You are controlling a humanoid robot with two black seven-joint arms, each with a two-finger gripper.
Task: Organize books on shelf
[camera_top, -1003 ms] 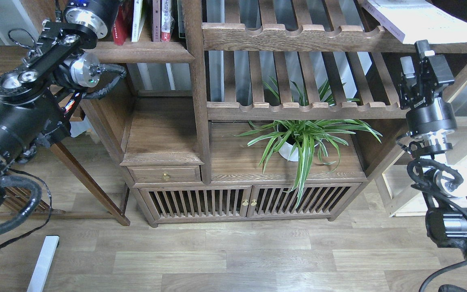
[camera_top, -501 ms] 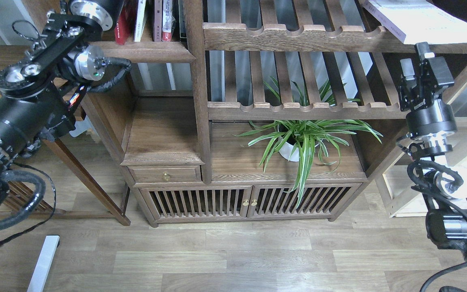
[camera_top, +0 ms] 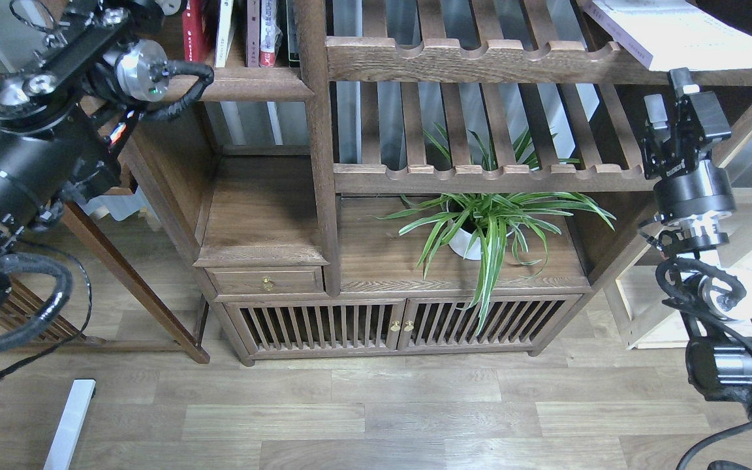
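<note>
Pale plank floor (camera_top: pixel 376 418) nearest. Dark wood slatted doors (camera_top: pixel 324 324), then spiky striped plant (camera_top: pixel 490 225) in white pot. Right gripper (camera_top: pixel 666 108) mid-right, fingers upright w/ narrow gap, empty, just under the white book. Books stand upright on moulded shelf (camera_top: pixel 239 81), far left. Left arm reaches there; its gripper out of view. White book (camera_top: pixel 670 32) far right on scalloped rack.

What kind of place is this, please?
Probably a home or office room: a dark wooden bookcase holding upright books, a potted spider plant, and wood-plank flooring.
</note>
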